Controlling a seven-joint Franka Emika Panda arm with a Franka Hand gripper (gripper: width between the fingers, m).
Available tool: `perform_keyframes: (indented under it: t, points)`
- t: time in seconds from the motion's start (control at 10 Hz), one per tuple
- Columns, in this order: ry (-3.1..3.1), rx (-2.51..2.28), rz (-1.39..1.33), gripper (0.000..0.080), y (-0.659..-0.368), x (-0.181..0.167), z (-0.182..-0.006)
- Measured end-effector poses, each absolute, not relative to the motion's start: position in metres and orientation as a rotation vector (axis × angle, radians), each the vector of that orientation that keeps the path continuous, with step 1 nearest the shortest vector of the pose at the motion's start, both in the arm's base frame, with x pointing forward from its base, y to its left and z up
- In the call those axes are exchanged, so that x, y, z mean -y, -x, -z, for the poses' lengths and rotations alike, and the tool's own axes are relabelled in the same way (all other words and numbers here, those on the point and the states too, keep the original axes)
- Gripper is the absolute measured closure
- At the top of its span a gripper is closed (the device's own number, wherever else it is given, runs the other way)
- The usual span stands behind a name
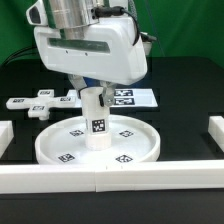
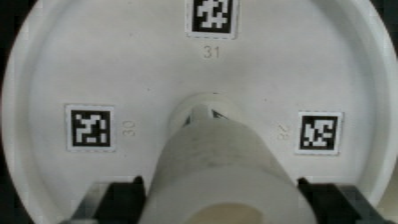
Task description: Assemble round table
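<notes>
The gripper [image 1: 94, 90] was clamped on the leg [image 1: 97, 122] — in the wrist view its fingers [image 2: 125, 196] sat tight against both sides of the cylinder. In the exterior view it held the leg by the upper end. The leg stood upright at the middle of the disc [image 1: 45, 148], with its lower end at the hub [image 2: 210, 103]. Whether it was seated there could not be told. The disc lay flat on the black table [image 1: 185, 112], rim up, with square tags spread around its floor.

The base piece [image 1: 38, 103] lay flat behind the disc, toward the exterior view's left and apart from it. The marker board [image 1: 135, 97] lay behind the disc toward the exterior view's right, partly hidden by the gripper's fingers and the leg. A front rail [image 1: 150, 178] ran along the near edge just beside the disc, and shorter side rails [image 1: 215, 135] stood at either end.
</notes>
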State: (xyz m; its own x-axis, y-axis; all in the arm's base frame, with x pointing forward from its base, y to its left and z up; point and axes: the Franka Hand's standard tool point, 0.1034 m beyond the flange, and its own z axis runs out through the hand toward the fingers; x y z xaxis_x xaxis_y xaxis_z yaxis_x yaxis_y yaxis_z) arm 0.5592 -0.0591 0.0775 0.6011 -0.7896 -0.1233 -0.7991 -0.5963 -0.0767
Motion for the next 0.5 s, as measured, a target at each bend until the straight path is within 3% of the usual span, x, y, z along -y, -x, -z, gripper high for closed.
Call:
perform_keyframes:
  t: [0.5]
  points:
    - [2.212, -1.962, -0.187, 0.0392, -0.5601, 0.0553, -0.0770]
